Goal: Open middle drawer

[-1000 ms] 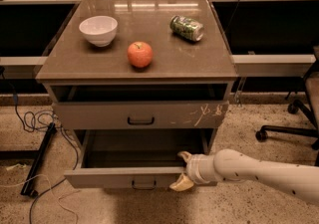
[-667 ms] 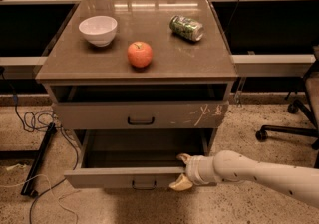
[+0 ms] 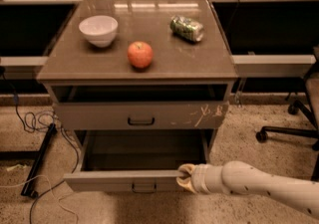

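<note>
The middle drawer (image 3: 119,180) has a plain grey-brown front with a small dark pull handle (image 3: 143,186). It stands pulled well out from the cabinet, and its shadowed inside (image 3: 144,151) shows. My gripper (image 3: 185,177), cream-coloured on a pale arm coming in from the lower right, is at the right end of the drawer front's top edge, touching it. Above is the taller drawer front with pale scratch marks (image 3: 207,114), slightly out.
On the cabinet top (image 3: 199,61) are a white bowl (image 3: 98,30), a red apple (image 3: 140,54) and a green can on its side (image 3: 187,28). Cables (image 3: 35,118) lie on the floor at left. An office chair base (image 3: 289,131) stands at right.
</note>
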You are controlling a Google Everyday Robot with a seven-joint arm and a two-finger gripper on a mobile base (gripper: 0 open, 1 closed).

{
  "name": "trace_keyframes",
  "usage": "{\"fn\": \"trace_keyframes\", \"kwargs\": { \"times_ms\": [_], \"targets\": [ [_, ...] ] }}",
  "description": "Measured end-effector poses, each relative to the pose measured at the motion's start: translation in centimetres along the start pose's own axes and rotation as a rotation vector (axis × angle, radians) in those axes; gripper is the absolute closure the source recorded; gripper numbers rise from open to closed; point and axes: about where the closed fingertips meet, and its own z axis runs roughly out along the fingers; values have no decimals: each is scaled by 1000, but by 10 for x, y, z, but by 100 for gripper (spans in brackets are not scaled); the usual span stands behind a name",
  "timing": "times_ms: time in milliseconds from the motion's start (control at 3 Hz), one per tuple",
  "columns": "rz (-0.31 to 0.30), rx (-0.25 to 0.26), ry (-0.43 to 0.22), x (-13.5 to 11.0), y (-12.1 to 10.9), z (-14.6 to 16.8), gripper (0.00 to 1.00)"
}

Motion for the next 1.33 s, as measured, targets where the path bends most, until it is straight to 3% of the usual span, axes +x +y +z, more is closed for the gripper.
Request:
{"fn": "trace_keyframes", "kwargs": {
  "times_ms": [333, 667, 1000, 1333],
  "targets": [
    [0, 0, 0, -1, -1, 0, 100],
    [0, 0, 0, -1, -1, 0, 83],
    [0, 0, 0, -1, -1, 0, 60],
    [0, 0, 0, -1, -1, 0, 29]
  ]
}}
